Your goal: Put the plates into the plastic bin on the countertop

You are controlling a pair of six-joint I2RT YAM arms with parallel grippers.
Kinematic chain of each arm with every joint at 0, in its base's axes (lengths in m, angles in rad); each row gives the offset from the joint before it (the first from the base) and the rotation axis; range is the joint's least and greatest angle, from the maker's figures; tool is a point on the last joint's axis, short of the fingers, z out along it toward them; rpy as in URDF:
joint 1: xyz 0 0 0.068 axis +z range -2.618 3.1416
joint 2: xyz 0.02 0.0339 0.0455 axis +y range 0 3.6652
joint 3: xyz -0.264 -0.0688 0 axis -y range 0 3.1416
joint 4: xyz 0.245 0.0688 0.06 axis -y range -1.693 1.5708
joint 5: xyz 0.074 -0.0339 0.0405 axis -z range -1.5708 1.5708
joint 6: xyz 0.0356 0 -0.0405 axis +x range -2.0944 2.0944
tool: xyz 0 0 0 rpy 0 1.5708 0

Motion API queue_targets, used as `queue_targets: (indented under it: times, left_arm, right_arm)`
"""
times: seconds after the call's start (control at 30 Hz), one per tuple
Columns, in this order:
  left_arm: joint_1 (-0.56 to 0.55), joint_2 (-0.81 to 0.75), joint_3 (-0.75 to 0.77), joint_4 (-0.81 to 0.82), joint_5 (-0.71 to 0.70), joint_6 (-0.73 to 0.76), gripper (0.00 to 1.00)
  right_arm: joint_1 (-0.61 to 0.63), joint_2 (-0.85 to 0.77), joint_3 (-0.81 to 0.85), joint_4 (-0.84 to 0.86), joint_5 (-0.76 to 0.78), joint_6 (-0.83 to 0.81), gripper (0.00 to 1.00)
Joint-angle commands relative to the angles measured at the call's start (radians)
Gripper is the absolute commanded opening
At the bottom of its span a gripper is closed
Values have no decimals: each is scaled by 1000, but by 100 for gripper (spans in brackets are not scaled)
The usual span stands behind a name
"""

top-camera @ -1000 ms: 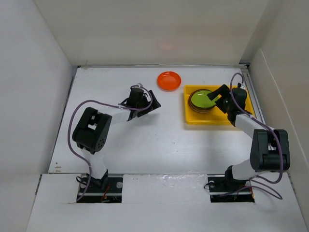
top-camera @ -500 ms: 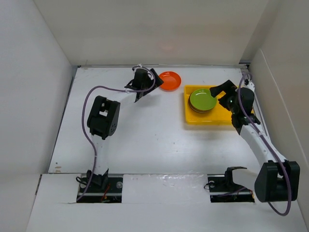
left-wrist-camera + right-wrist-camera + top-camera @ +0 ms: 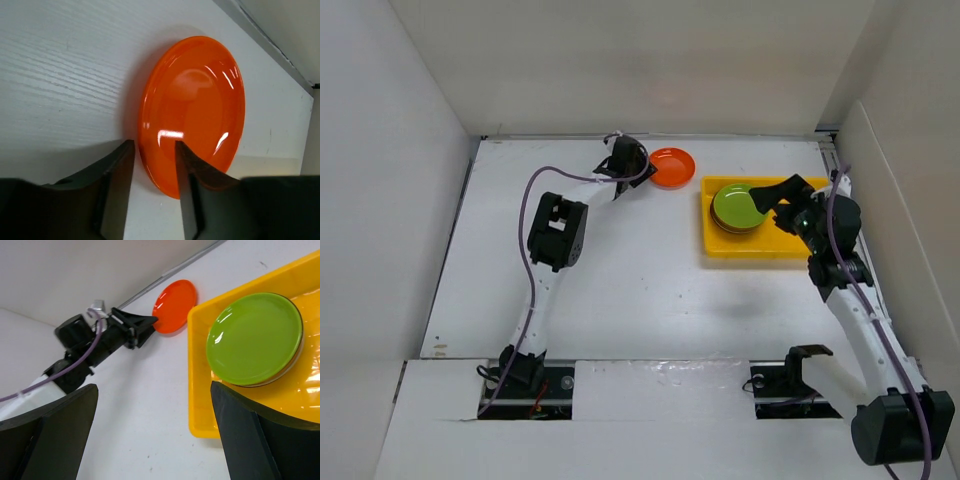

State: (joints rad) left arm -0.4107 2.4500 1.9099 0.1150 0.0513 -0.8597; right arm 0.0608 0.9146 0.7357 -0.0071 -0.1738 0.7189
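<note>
An orange plate (image 3: 671, 167) (image 3: 195, 105) lies flat on the white countertop (image 3: 620, 270) near the back wall. My left gripper (image 3: 643, 166) (image 3: 152, 145) straddles its near rim, jaws drawn in close: one finger lies over the plate's inside, the other sits just outside the rim with a sliver of countertop showing between. The yellow plastic bin (image 3: 720, 246) (image 3: 200, 390) holds a stack of plates topped by a lime green plate (image 3: 740, 205) (image 3: 255, 340). My right gripper (image 3: 772, 194) (image 3: 154, 390) hovers open above the bin's left part, holding nothing.
White walls close in the countertop at the back and on both sides. The bin stands close to the right wall. The left arm (image 3: 555, 235) stretches far across the table with its purple cable (image 3: 530, 200) looping beside it.
The left arm has reached to the orange plate and its jaws have narrowed round the rim. The right gripper has opened a little wider and lifted back off the stack.
</note>
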Motion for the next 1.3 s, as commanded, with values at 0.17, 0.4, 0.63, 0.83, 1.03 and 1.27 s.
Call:
queue_targets:
  times: [0.17, 0.4, 0.63, 0.83, 1.03, 1.27]
  left_arm:
    - [-2, 89, 87, -57, 35, -81, 7]
    - [-2, -167, -185, 44, -65, -82, 0]
    - [-37, -662, -618, 69, -162, 51, 0]
    - [-71, -963, -972, 191, -41, 58, 0]
    - [-71, -1095, -1127, 279, 88, 86, 0]
    - [-71, -1142, -1173, 314, 193, 97, 0]
  right_arm:
    - [10, -43, -30, 4, -101, -1, 100]
    - [10, -54, -39, 4, -139, -1, 99]
    - [53, 22, -48, 146, -268, -67, 99]
    - [128, 242, 48, 245, -282, -79, 99]
    - [197, 460, 80, 416, -346, -33, 96]
    - [301, 616, 114, 493, -314, 7, 88]
